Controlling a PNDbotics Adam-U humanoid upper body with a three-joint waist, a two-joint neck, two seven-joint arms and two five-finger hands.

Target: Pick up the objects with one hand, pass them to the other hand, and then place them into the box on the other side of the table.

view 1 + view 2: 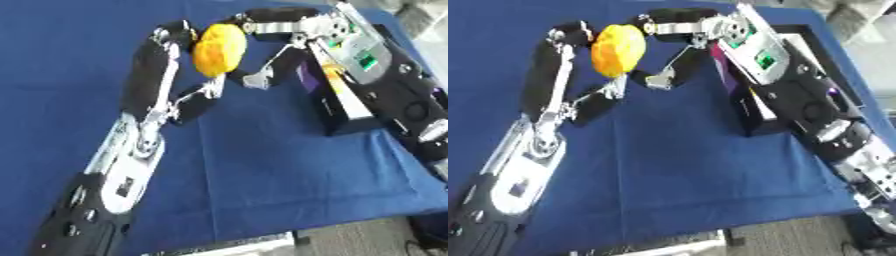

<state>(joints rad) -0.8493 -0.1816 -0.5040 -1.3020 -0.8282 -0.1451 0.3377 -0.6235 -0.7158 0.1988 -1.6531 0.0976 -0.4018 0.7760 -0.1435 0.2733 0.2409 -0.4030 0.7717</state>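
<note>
In the left eye view, the yellow object (219, 50) is hanging above the blue table (262, 170), caught between 2 hands near the top of the picture. The left hand (162, 75) is reaching in from the lower left and curling round the object's left and lower side. The right hand (271, 35) is coming in from the upper right, its fingers arching over the top and a thumb pressing under the lower right edge. Both hands are gripping it at this moment, so the handover is looking about half done. The object is rounded, matte and slightly lumpy, and I am judging it light and somewhat soft, perhaps a foam or plush fruit. It is unlikely to break, but it could squash or roll out of a shallow pinch, so a wrap across its widest part is the safer hold.

In the right eye view, the black box (750, 112) is sitting on the right side of the table, just under the right forearm. The arm is hiding most of its inside. A strip of purple and a bit of yellow are showing at the box in the left eye view, but I cannot tell what they are.
</note>
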